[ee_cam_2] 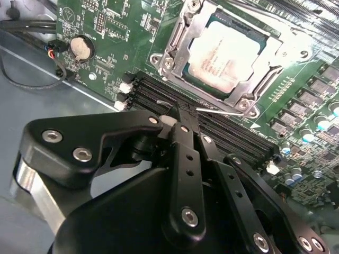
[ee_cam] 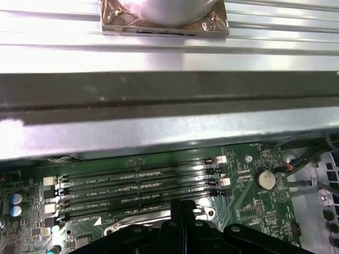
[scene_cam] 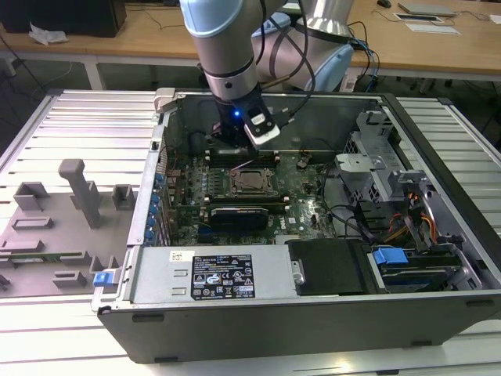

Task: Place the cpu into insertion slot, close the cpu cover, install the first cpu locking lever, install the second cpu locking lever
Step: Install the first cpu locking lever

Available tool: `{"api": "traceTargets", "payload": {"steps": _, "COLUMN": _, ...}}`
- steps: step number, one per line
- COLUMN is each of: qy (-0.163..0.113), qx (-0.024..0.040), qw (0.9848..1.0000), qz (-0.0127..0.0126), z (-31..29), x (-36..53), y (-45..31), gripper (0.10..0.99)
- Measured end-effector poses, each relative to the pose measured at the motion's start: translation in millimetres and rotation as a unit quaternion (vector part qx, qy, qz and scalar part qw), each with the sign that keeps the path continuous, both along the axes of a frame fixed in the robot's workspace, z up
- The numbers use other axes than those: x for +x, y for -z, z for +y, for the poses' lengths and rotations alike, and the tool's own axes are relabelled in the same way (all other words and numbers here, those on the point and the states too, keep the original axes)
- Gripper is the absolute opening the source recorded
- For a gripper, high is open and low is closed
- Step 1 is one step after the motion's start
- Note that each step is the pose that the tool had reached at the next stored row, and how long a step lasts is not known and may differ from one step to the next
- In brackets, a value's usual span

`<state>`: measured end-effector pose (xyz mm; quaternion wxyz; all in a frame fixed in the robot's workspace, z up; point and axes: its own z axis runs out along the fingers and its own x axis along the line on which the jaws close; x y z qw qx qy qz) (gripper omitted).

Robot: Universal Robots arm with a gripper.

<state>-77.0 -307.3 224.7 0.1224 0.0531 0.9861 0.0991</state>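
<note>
The cpu [ee_cam_2: 225, 53] lies flat in its socket on the green motherboard, its pale metal top facing up. The cpu cover [ee_cam_2: 177, 50], a grey metal frame, lies down around the chip's edges. A thin wire locking lever [ee_cam_2: 225, 111] runs along the socket's side nearest my gripper. My gripper [ee_cam_2: 177, 112] is shut, and its black fingertips sit right at that lever, between the socket and the memory slots. In the exterior view my gripper [scene_cam: 235, 150] hangs inside the open case, just behind the cpu [scene_cam: 252, 182]. Whether the tips press on the lever I cannot tell.
Black memory slots [ee_cam: 137, 185] lie beside the socket. A long black card [scene_cam: 239, 213] sits in front of it. A coin battery [ee_cam_2: 82, 48] and cables [ee_cam_2: 32, 79] lie near the case wall. A drive cage [scene_cam: 376, 168] fills the exterior view's right, and a grey fixture plate [scene_cam: 63, 219] lies left.
</note>
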Motion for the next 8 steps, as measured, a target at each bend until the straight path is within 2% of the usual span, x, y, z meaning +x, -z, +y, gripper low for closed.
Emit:
{"api": "traceTargets", "payload": {"steps": 2, "qy": 0.001, "qx": -0.0001, "qw": 1.0, "qz": 0.0, "z": 2.6, "x": 0.1, "y": 0.7, "gripper": 0.106}}
{"api": "traceTargets", "payload": {"steps": 6, "qy": 0.003, "qx": 0.0, "qw": 1.0, "qz": -0.0001, "z": 3.7, "x": 0.2, "y": 1.9, "gripper": 0.106}}
{"api": "traceTargets", "payload": {"steps": 8, "qy": 0.005, "qx": -0.0001, "qw": 1.0, "qz": -0.0014, "z": 3.7, "x": 0.0, "y": 3.1, "gripper": 0.106}}
